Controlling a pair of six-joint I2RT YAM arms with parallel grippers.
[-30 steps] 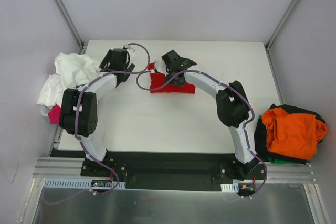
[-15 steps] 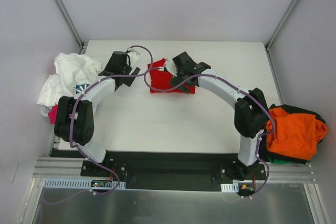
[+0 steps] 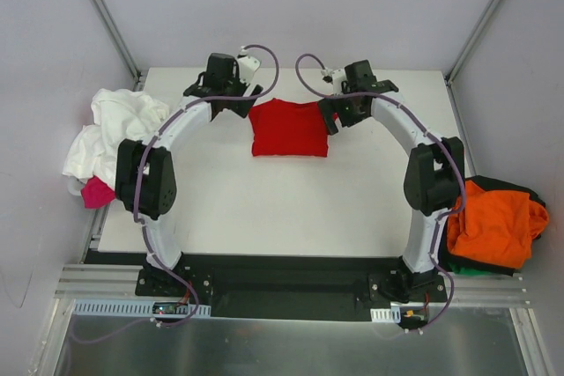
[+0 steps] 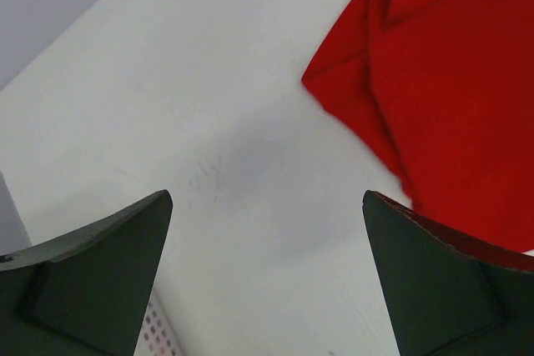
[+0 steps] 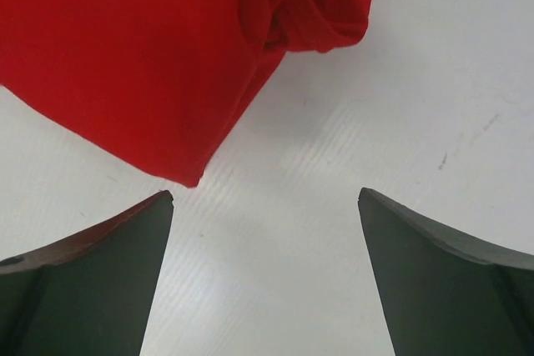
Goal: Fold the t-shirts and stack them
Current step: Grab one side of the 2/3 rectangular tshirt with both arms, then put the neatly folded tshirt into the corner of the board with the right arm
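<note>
Here's the table point(image 3: 264, 209), white and flat, and a single red t-shirt point(image 3: 289, 128) lies on it, folded into a tidy rectangle, centred near the far edge. Up close, its folded corners rest right on the surface. On the left side, a heap of white t-shirts point(image 3: 110, 125) spills over the table's edge.

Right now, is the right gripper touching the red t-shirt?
Apart. The right wrist view shows bare table between the open right gripper and the red t-shirt.

The left arm point(image 3: 181, 125) and right arm point(image 3: 397, 125) have white links, black joints (bulky ones, bases at 6 o'clock), thin purple cables point(image 3: 277, 66); the left gripper point(image 4: 265, 198) has dark wedge fingers.
</note>
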